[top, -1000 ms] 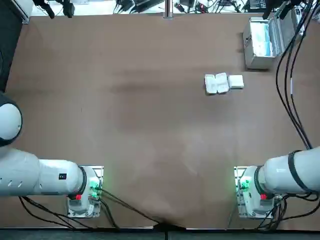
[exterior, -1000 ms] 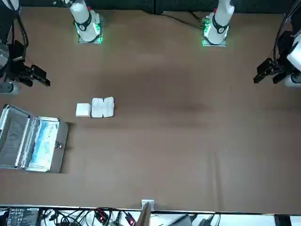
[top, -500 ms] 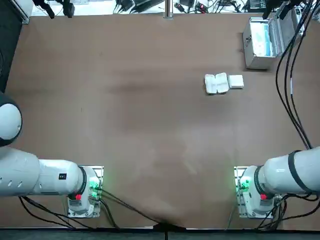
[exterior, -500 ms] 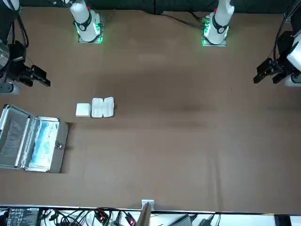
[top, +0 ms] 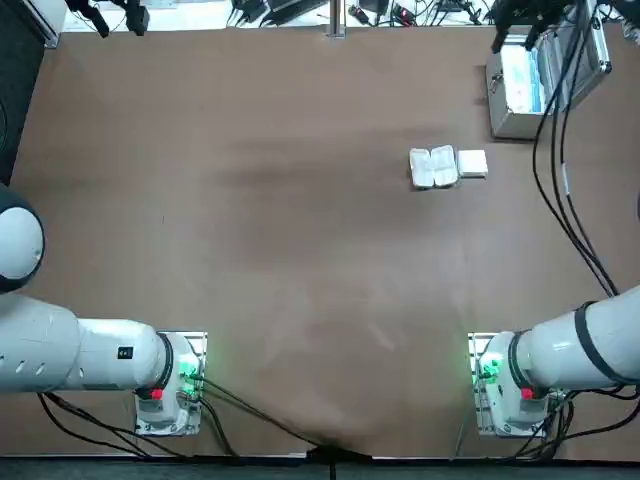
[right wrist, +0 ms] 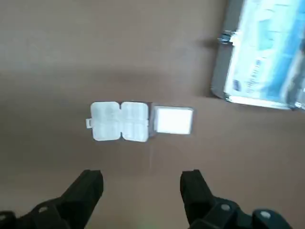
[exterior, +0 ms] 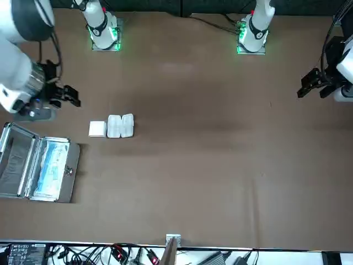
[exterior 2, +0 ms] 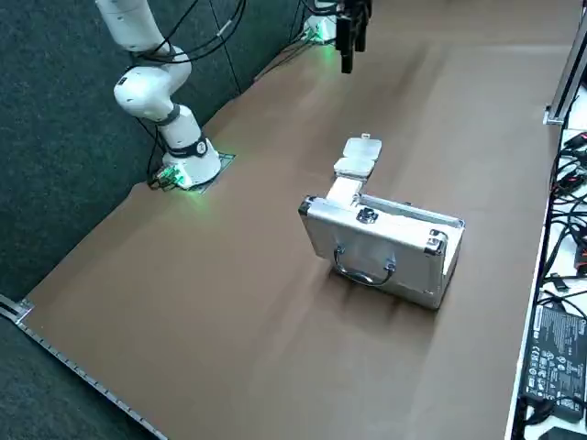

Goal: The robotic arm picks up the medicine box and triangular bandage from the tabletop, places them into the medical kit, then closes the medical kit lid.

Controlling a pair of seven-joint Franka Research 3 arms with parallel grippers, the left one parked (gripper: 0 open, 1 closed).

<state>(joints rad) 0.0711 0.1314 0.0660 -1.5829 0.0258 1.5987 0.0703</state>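
Right gripper [right wrist: 141, 183] is hovering high over the desk [top: 250, 230], fingers [right wrist: 88, 188] spread and pinching nothing. Straight ahead of the fingers, the triangular bandage [right wrist: 120, 121] and medicine box [right wrist: 173, 120] are lying touching, side by side, their shared long axis running across the gap between the fingers. Medical kit [right wrist: 267, 57] is sitting open just beyond the box, lid [exterior 2: 385, 252] raised. Blue print is showing on the kit's contents, none readable.

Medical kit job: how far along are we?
Nothing is packed yet. The medicine box and triangular bandage lie side by side on the table, and the medical kit stands open. The right gripper hovers open above them. Both picks and closing the lid remain.
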